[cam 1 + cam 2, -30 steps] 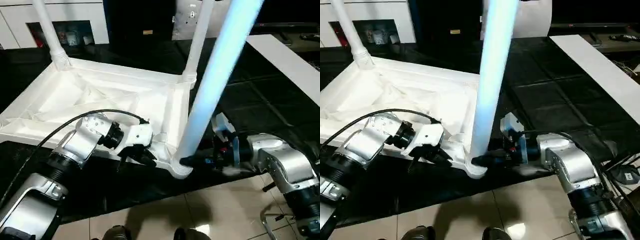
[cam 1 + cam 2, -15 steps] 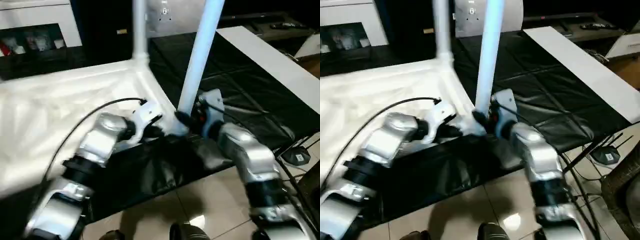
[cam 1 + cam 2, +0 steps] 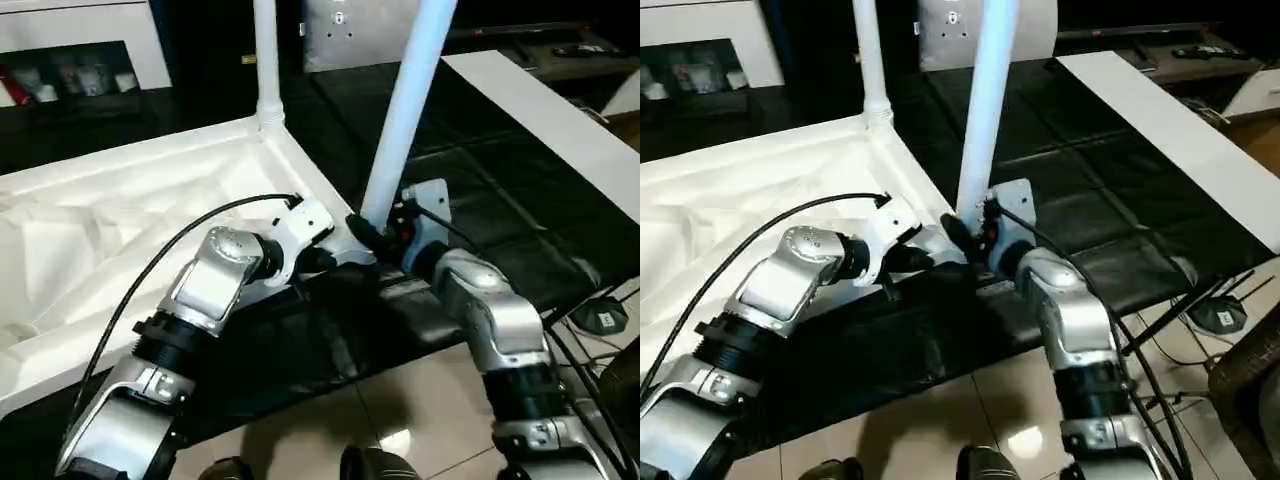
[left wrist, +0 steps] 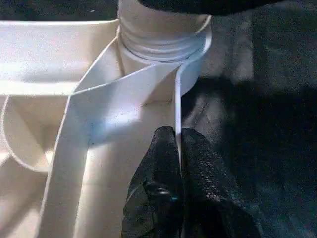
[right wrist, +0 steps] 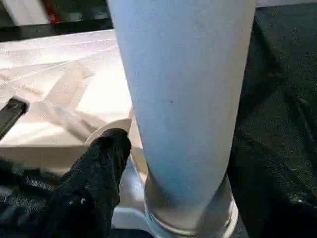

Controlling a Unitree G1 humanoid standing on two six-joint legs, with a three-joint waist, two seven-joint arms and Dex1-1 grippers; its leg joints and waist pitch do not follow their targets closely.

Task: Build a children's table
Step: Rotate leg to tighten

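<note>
Hidden: the near leg (image 3: 405,110) is cut off above; its socket is masked by both pincers.
Left pincer (image 4: 179,148): clamped together on the table top (image 3: 110,230) rim wall, just below the socket.
Right pincer (image 3: 362,232): pressed at the leg's base; fingers partly spread; whether they are moving cannot be told.
Table: laid upside down on the black worktop (image 3: 500,190).
Room: tiled floor (image 3: 400,410), flat white board (image 3: 560,120).

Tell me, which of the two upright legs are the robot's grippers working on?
The near leg at the tabletop's front corner, by both grippers; the other leg stands alone at the far corner.

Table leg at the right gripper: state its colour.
White with a pale bluish sheen, the table leg shows best in the right wrist view.
</note>
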